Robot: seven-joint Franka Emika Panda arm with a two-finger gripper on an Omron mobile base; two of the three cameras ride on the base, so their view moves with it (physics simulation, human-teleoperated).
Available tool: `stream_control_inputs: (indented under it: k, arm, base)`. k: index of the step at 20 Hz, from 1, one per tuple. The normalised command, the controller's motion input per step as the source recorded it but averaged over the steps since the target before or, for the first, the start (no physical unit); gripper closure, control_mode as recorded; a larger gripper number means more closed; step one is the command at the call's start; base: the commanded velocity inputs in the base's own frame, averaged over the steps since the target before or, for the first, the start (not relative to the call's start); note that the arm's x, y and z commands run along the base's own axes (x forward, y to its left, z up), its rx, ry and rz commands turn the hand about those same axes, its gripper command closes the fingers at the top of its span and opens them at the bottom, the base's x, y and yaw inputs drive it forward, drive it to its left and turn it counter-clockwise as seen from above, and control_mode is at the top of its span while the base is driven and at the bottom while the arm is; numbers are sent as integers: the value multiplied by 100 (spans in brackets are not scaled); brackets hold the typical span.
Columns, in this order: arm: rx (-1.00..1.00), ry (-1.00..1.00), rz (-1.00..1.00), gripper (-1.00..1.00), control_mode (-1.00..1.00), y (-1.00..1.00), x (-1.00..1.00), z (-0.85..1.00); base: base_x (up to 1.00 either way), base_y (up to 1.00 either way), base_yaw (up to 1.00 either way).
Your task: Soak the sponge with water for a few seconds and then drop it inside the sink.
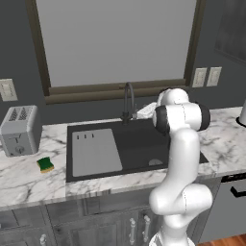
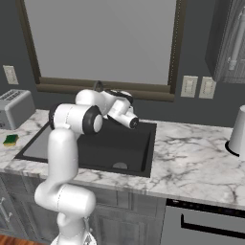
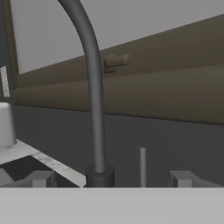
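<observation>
Spread fingers (image 3: pixel 111 179) facing faucet (image 3: pixel 94 109) base

I'm looking into a home kitchen. A white marble countertop (image 1: pixel 29 178) runs along a dark wall, with a charcoal sink (image 1: pixel 139 144) and gooseneck faucet (image 1: pixel 129 98) set under a wide window (image 1: pixel 115 43). A toaster (image 1: pixel 19 129) stands at one end, grey cabinet doors (image 1: pixel 110 221) sit below, and wall outlets (image 1: pixel 206 77) flank the window.
</observation>
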Motion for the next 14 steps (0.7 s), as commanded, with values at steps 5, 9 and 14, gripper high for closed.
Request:
stream_control_inputs:
  k: [5, 9, 14]
  arm:
    - [0, 0, 0, -100, -100, 0, 6, -9]
    - [0, 0, 0, -100, -100, 4, 0, -11]
    - [0, 0, 0, -100, -100, 8, 0, -9]
  base:
    - [0, 0, 0]
    - [0, 0, 0]
    - [0, 0, 0]
